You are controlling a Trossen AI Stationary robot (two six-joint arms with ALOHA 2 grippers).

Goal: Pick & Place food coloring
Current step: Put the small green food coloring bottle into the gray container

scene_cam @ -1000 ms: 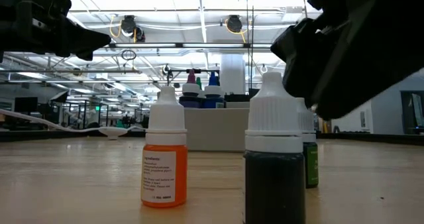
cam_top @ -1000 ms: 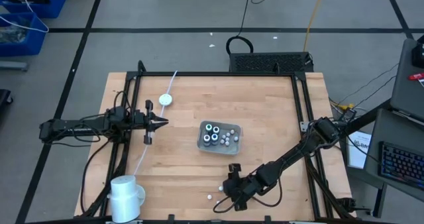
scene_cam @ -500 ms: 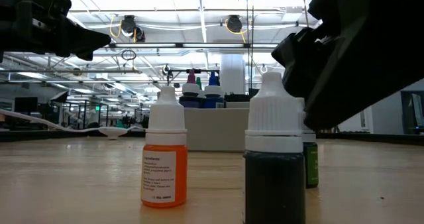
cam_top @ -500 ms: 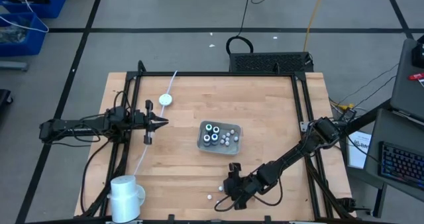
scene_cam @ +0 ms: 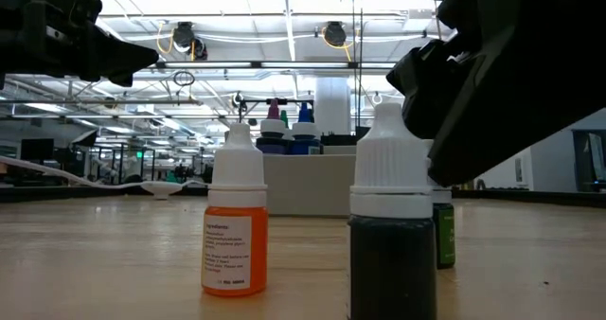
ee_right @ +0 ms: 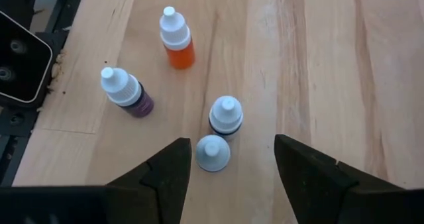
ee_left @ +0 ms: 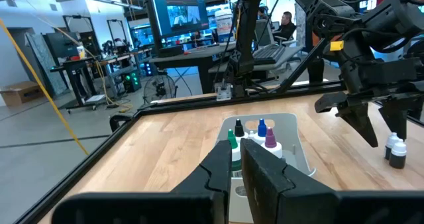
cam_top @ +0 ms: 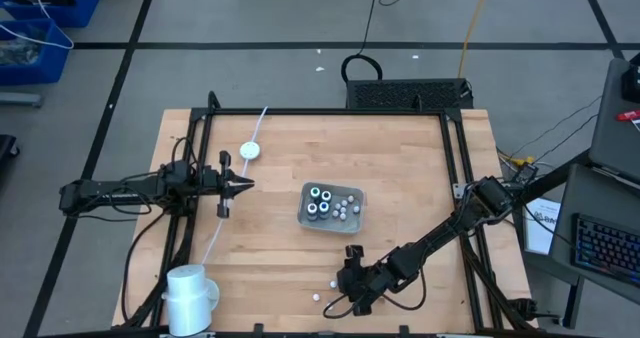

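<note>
**Open right gripper over four loose food coloring bottles**

In the lower middle of the high view: the right gripper [cam_top: 345, 284], low over the wooden table [cam_top: 420, 178], a little below the grey tray [cam_top: 303, 216]. Stands with both fingers spread wide apart. Holds nothing and touches nothing.

In the right wrist view, ahead of these fingers [ee_right: 173, 174]: the four food coloring bottles [ee_right: 212, 152], all upright on the wood and two of them close together.
- Nearest, just beside the gap between the fingers: a white-capped bottle [ee_right: 212, 152], seen from above so that the body is hidden.
- Close beyond it: a dark bottle [ee_right: 226, 116].
- Farther off: a purple bottle [ee_right: 127, 93] and an orange bottle [ee_right: 177, 42].

In the low view: the orange bottle at centre left, the dark bottle at centre. Half hidden behind the dark one: a bottle with a green label [scene_cam: 443, 233]. At the upper right, above them: the black bulk of the right gripper.

At centre left of the high view: the left gripper [cam_top: 240, 184], well apart from the bottles, pointing toward the tray. Fingers nearly closed, empty.

In the tray, at the centre of the table: more small bottles, with green, blue and purple tips in the left wrist view.

At the lower left edge of the high view: a white pitcher [cam_top: 190, 288].
</note>
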